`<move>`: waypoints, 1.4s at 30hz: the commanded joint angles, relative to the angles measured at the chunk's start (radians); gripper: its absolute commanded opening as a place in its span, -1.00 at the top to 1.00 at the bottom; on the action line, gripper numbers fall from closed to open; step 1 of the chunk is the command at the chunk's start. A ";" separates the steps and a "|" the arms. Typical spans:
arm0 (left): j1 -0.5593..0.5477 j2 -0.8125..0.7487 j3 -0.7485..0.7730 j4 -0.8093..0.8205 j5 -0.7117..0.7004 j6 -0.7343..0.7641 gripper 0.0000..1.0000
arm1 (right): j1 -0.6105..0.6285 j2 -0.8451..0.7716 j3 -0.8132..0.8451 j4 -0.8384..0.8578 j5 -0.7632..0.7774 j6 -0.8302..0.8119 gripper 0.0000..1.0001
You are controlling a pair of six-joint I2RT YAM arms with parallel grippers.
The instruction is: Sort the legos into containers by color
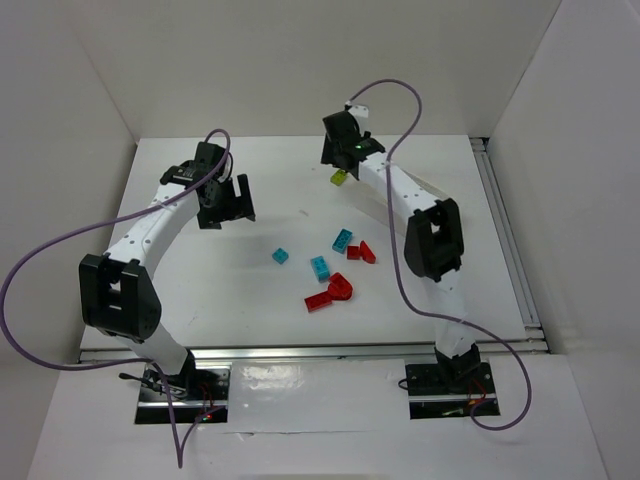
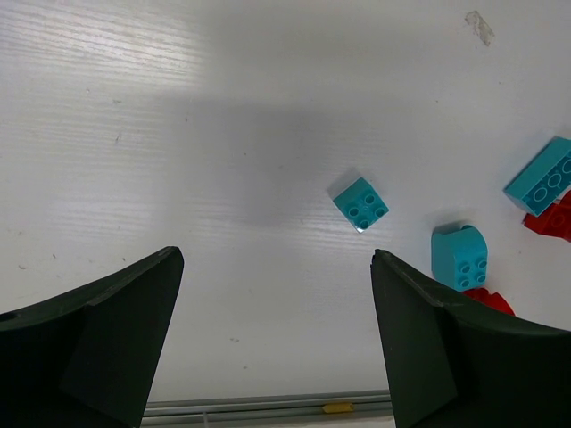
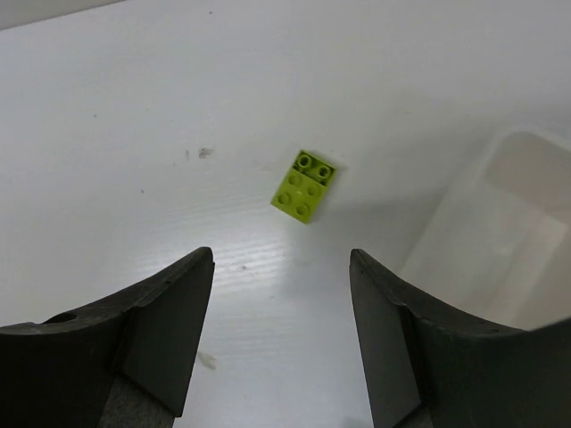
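Note:
A lime green lego lies at the back of the table, just below my right gripper. In the right wrist view it lies ahead of the open, empty right gripper. A corner of the white tray shows to its right. Three cyan legos and four red ones lie mid-table. My left gripper is open and empty, left of them. In its wrist view a small cyan lego lies ahead.
The left wrist view also shows more cyan legos and red pieces at right. White walls enclose the table on three sides. A metal rail runs along the right edge, another along the front.

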 commanded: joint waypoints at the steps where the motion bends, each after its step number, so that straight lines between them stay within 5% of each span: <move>1: -0.004 0.001 0.022 0.006 -0.001 0.005 -0.92 | 0.004 0.166 0.163 -0.063 -0.020 -0.005 -0.40; 5: -0.004 0.001 0.022 -0.003 -0.001 0.015 -0.92 | 0.013 0.295 0.339 -0.104 -0.035 0.029 -0.42; 29: -0.004 0.020 0.004 -0.003 -0.010 0.024 -0.92 | -0.025 0.458 0.364 0.000 -0.024 0.057 -0.41; 33: -0.004 0.020 0.004 -0.003 -0.010 0.024 -0.92 | -0.025 0.481 0.386 0.023 -0.033 0.048 -0.28; 38: -0.004 0.020 0.004 -0.003 -0.019 0.024 -0.92 | -0.025 0.464 0.397 0.034 -0.092 0.038 0.43; 42: -0.004 0.020 0.004 -0.003 -0.007 0.024 -0.92 | -0.015 0.306 0.263 0.145 -0.232 0.020 0.56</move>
